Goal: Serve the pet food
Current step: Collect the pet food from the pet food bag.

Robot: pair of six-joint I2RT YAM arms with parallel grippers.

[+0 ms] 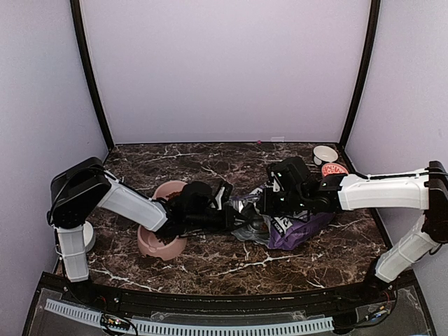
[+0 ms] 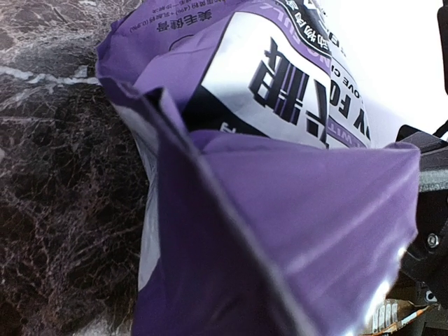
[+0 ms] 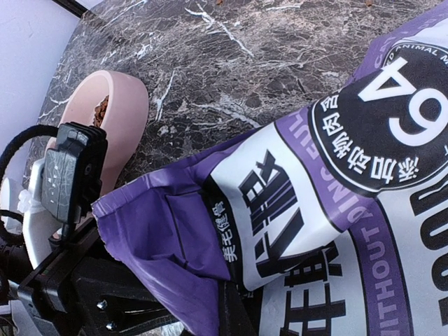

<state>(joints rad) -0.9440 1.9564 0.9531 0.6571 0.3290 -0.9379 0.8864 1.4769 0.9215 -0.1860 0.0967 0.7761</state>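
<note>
L hand (image 1: 225, 198) narrow, appeared pinched on handle of a clear scoop at mouth of purple bag (image 1: 297, 229). R hand (image 1: 274, 196) shut tight, seemingly on bag film further back; its fingers weren't clearly visible. Bag slumped on counter (image 1: 231, 262), just beside pink bowl (image 1: 157, 245). Pet food (image 3: 101, 110): some kibble showed in one bowl compartment, the rest presumably inside the bag, unseen. Judged step: scooping kibble from the bag. Next move probably needs L hand to draw the scoop out and bring it to the bowl, R hand keeping the mouth open.

The purple-and-white bag (image 3: 336, 210) carries a large "64", the word "WITHOUT" and Chinese characters.
</note>
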